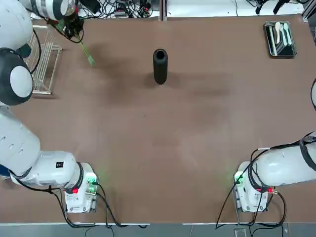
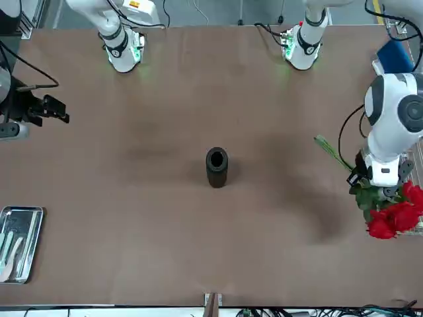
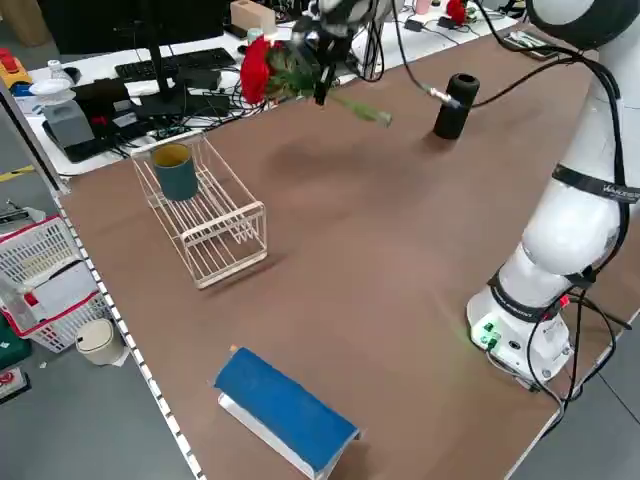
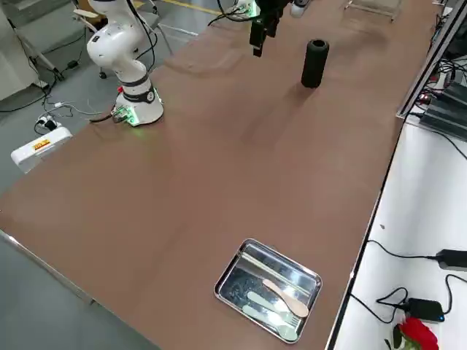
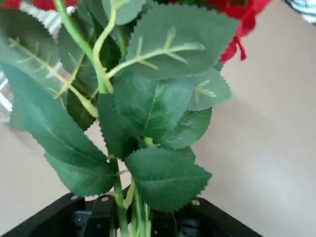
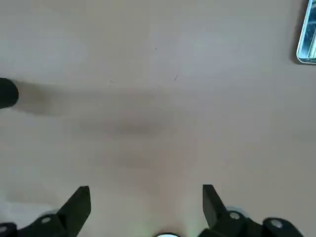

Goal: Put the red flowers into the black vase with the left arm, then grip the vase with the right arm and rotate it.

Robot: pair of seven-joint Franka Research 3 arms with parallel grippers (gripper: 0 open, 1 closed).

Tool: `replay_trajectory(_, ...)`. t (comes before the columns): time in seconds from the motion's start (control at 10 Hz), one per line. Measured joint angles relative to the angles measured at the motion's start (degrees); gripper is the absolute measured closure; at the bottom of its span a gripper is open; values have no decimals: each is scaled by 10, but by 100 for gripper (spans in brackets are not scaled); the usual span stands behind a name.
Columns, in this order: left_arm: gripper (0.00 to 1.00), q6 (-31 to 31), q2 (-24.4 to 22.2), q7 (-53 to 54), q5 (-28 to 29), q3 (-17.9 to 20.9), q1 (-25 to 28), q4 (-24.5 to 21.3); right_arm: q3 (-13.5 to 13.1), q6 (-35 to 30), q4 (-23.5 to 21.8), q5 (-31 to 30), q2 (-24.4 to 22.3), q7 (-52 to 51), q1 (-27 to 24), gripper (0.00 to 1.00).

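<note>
My left gripper is clamped tight on the thin pale-green stems of the bunch of red roses with green leaves, carried in the air above the far left part of the brown worktop. Blooms point outward toward the worktop's far left corner; stem ends trail inward toward the middle.

Slim matte black cylindrical vase stands upright near the far-centre of the worktop, well apart from the flowers, mouth open, nothing showing inside. Bare worktop lies all around it and between it and the bunch.

Wire dish rack sits at the left edge, beneath and beside the blooms; a dark teal cup stands in it. Blue flat box rests near the left edge closer to my bases.

My right gripper hangs over the right side of the worktop, fingers spread wide, holding nothing. Shiny metal tray in the far right corner holds pale spoons.
</note>
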Motion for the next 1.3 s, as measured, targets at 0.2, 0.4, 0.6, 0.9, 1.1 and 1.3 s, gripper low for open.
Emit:
replay_trajectory(0.2, 93, -63, 1, -115, 29, -3, -45, 31, 0, -5, 0, 0, 0, 0, 0, 0)
replay_trajectory(0.4, 93, -145, 4, -215, 36, -3, -87, 92, 0, -10, 0, 0, 0, 0, 0, 0)
replay_trajectory(0.6, 93, -229, 23, -319, 76, -3, -148, 161, 0, -10, 0, 0, 0, 0, 0, 0)
replay_trajectory(0.9, 93, -254, 47, -443, 180, -4, -252, 196, -1, -11, 0, 0, 0, 0, 0, 0)
replay_trajectory(1.1, 93, -257, 49, -495, 259, -4, -311, 198, -2, -11, 0, 0, 0, 0, -1, 0)
replay_trajectory(1.3, 93, -277, 54, -539, 358, -5, -359, 198, -3, -11, 0, 0, 0, 0, -1, 0)
